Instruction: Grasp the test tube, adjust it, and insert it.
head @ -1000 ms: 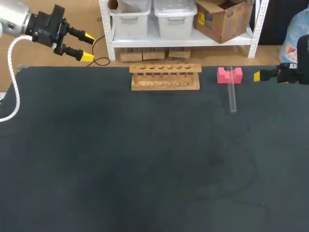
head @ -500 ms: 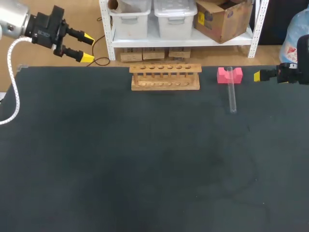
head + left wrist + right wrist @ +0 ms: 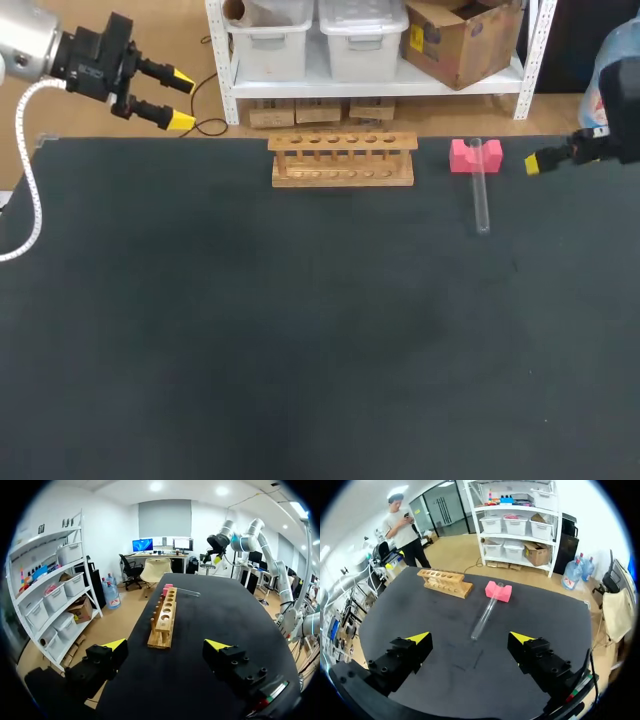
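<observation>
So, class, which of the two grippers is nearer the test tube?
The right gripper, just past the pink block propping the test tube; the left gripper is far off beyond the wooden rack.

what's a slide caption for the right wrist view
Open right fingers face test tube resting on pink block, wooden rack beyond

Head view: high above and behind, looking down over the whole table [image 3: 300, 350]. Left wrist view: low, off the far left corner, facing lengthwise along the wooden rack [image 3: 163, 620]. Right wrist view: from the right edge, facing the nearby test tube [image 3: 486, 616] and pink block [image 3: 498, 591]. Common to all three: rack, tube, block.
</observation>
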Motion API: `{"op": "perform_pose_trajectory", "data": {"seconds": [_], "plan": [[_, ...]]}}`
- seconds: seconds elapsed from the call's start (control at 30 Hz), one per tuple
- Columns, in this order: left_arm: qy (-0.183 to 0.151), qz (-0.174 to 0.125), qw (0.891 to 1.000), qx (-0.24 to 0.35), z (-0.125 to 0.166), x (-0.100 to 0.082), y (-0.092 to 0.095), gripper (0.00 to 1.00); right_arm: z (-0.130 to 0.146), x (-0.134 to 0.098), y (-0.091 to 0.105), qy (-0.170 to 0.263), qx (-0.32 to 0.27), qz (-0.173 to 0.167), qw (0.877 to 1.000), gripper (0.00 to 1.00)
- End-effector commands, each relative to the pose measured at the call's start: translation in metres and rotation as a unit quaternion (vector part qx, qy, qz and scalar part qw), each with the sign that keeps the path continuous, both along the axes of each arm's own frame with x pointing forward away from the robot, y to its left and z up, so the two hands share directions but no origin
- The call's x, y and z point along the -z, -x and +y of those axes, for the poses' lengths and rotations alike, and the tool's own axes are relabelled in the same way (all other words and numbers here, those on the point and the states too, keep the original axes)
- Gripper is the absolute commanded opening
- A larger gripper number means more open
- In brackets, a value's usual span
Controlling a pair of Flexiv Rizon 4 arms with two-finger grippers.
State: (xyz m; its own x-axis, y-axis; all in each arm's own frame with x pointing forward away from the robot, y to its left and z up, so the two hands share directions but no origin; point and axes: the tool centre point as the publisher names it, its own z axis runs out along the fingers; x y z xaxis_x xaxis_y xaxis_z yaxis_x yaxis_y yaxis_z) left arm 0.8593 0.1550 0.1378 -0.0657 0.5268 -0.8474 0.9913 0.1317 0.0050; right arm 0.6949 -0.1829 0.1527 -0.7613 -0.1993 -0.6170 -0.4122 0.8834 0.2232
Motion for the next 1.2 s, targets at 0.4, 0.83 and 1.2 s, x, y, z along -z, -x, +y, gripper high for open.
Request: {"op": "perform_pose_trajectory", "data": {"seconds": [0.4,0.83,1.2], "plan": [[0.000,-0.004,1.000,-0.004,-0.001,0.001,0.004,1.00,0.042,0.004,-0.034,0.162,0.180,-0.063,0.968,1.00],[0.000,-0.004,1.000,-0.004,-0.001,0.001,0.004,1.00,0.055,0.029,-0.083,0.219,0.225,-0.077,0.946,1.00],[0.000,-0.004,1.000,-0.004,-0.001,0.001,0.004,1.00,0.043,0.060,-0.100,0.229,0.239,-0.085,0.940,1.00]]}}
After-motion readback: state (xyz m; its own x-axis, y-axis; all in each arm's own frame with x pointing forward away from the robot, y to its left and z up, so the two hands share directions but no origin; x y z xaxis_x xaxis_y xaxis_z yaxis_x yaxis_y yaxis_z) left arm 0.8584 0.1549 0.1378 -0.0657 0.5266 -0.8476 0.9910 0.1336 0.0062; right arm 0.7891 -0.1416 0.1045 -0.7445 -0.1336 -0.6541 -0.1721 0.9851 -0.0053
